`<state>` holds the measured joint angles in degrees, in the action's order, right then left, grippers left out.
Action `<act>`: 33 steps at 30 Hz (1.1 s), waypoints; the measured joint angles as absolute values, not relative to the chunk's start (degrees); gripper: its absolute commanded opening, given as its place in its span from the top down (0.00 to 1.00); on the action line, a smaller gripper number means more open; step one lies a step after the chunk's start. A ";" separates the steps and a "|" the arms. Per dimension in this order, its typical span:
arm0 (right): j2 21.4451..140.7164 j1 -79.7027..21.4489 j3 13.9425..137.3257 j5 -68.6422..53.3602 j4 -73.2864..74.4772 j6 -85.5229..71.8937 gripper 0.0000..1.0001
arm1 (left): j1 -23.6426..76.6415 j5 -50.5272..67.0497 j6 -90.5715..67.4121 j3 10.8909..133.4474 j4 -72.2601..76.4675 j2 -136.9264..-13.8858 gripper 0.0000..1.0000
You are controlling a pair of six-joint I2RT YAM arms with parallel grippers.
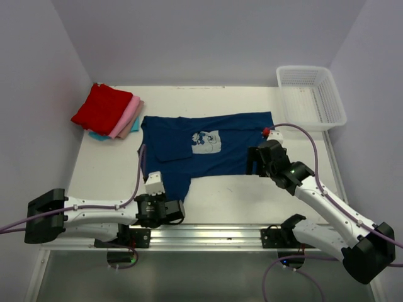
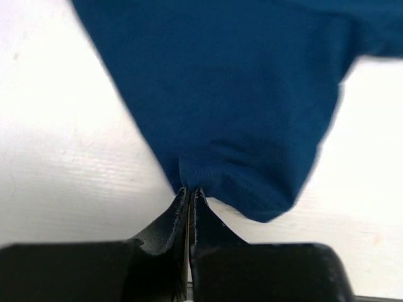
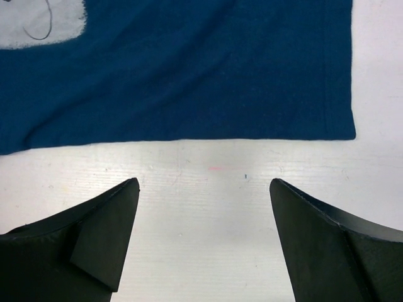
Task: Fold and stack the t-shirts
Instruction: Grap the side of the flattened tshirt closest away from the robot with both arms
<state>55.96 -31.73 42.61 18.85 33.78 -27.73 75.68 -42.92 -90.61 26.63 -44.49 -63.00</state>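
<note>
The large navy blue cloth t-shirt (image 1: 236, 135) lies flat on the white table (image 1: 239, 195), its pale chest print (image 1: 206, 142) too small to read. The left gripper (image 2: 191, 192) pinches its near sleeve; the right gripper (image 3: 204, 181) hangs spread just beside it.

The overhead view sits high above and behind both arm bases. It looks down and forward over the whole counter (image 1: 220, 201), with the navy t-shirt (image 1: 214, 141) spread mid-frame. The left wrist view looks out from just behind the left hand (image 2: 191, 192), low and very close to a stitched hem of the shirt. The right wrist view sits a little higher behind the right hand (image 3: 204, 182), facing down at the shirt's straight edge, one corner and part of its pale print (image 3: 38, 22). All three views share that shirt.
</note>
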 measured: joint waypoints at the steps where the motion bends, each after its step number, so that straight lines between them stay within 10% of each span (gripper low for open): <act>1: 55.99 -31.68 42.61 19.22 34.02 -28.12 0.08 | 75.68 -43.77 -89.43 28.18 -44.86 -63.02 1.00; 15: 57.58 -20.53 38.15 19.88 35.48 -33.39 0.01 | 67.35 -46.57 -50.81 38.87 -28.12 -50.04 1.00; 33: 66.15 -6.35 35.29 15.53 28.38 -37.54 0.25 | 53.21 -46.70 -28.14 42.94 -15.18 -46.78 1.00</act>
